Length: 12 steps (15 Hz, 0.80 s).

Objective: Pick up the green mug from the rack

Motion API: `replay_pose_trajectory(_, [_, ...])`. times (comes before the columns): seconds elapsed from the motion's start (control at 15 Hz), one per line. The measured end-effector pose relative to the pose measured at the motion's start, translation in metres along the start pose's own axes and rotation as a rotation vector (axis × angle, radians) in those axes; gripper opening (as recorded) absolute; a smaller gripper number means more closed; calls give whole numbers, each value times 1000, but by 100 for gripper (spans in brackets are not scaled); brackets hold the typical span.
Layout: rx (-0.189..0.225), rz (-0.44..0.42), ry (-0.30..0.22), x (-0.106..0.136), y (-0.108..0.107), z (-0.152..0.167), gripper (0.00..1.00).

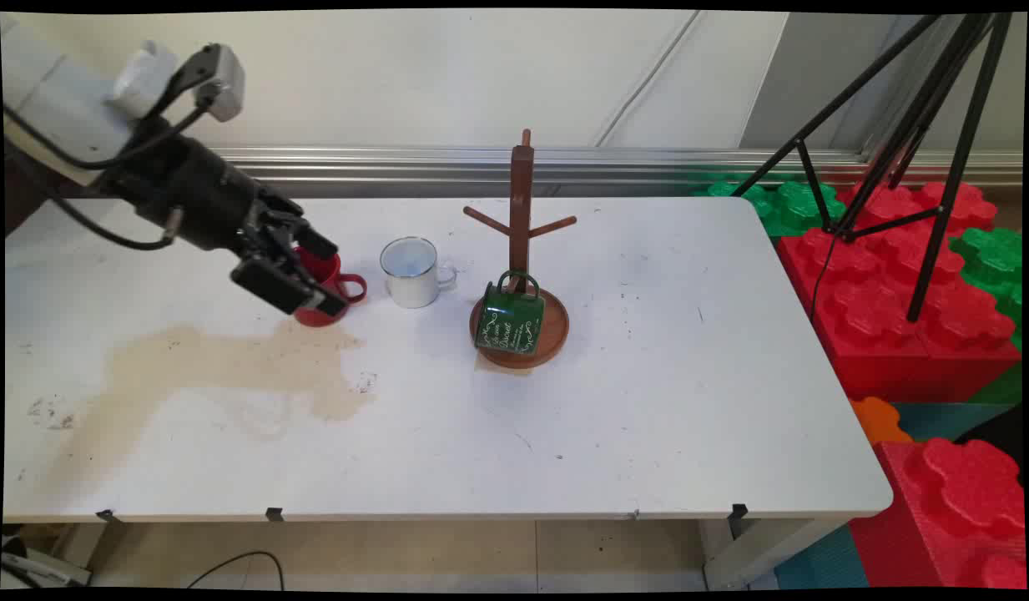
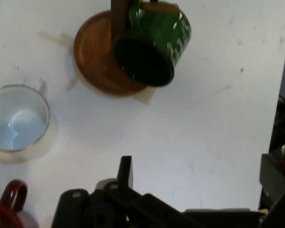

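Spanning the scene, the white bench (image 1: pixel 614 401) carries the arm's brownish shadow at its left. A wooden mug tree (image 1: pixel 521 250) holds a tilted green mug (image 1: pixel 510 321) on a peg. Left stands a white enamel mug (image 1: pixel 410 271). The pincer (image 1: pixel 301 271) is open at an upright red mug (image 1: pixel 330 292).

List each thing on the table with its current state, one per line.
pincer: at the red mug, one finger inside its rim, one outside; not clamped
red mug: upright, handle toward the white mug
white mug: upright, empty
green mug: hanging by its handle on a peg of the mug tree
mug tree: upright, one peg holding the green mug
table: the arm's shadow across its left part
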Motion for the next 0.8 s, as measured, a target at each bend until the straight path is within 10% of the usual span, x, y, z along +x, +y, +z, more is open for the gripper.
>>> replay_pose_trajectory(0.8, [-29, -88, 57, 23, -8, 89, 100])
